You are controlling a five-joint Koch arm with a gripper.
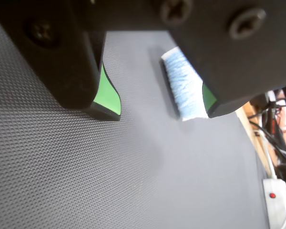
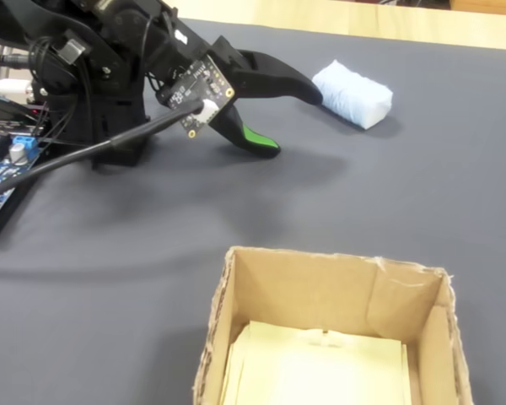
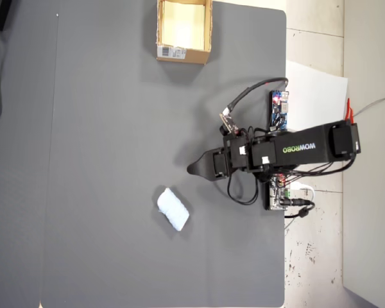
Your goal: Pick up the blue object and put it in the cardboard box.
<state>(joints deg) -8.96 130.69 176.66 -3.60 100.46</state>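
Tool (image 2: 293, 121): jaws spread, gripping nothing, low over the grey bench (image 2: 388, 202) so the lump can pass between them | blue object (image 2: 352, 93): lying on the bench just beyond the tool's tips, beside one jaw in the wrist view, apparently not yet between them | cardboard box (image 3: 183, 29): open-topped, well apart from the object, ready to receive it | step judged: approach, grasp not made.

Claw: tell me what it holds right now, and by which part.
Nothing. The claw is open and empty; the pale blue lump lies on the grey mat, apart from both jaws in the overhead view.
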